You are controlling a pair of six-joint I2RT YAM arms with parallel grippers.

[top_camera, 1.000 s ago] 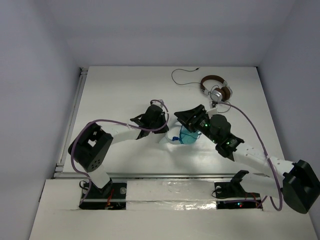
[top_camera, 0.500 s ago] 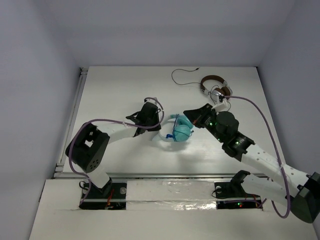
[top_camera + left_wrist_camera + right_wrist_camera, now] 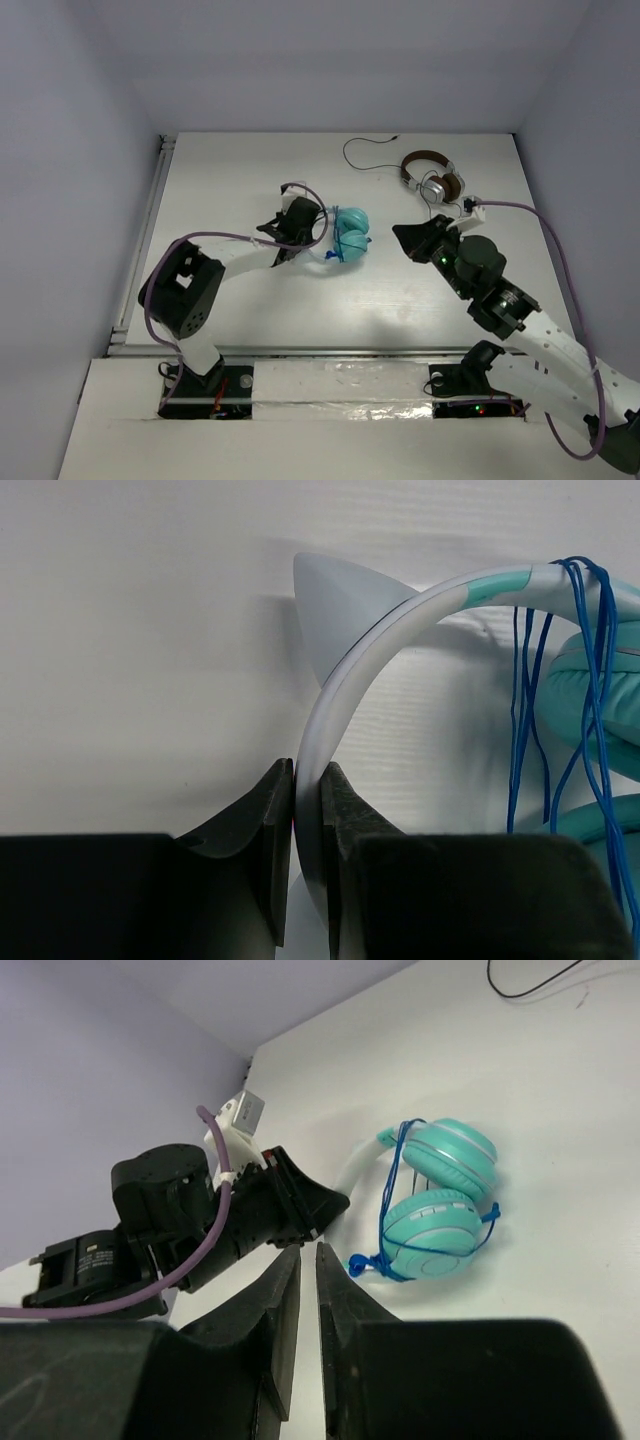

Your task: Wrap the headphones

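At mid-table the headphones (image 3: 345,233) lie cable-wrapped, your left gripper (image 3: 307,780) pinching the headband (image 3: 350,670). Your right gripper (image 3: 408,236) just backed toward the right edge, fingers pressed together, empty: wrapping looks done.
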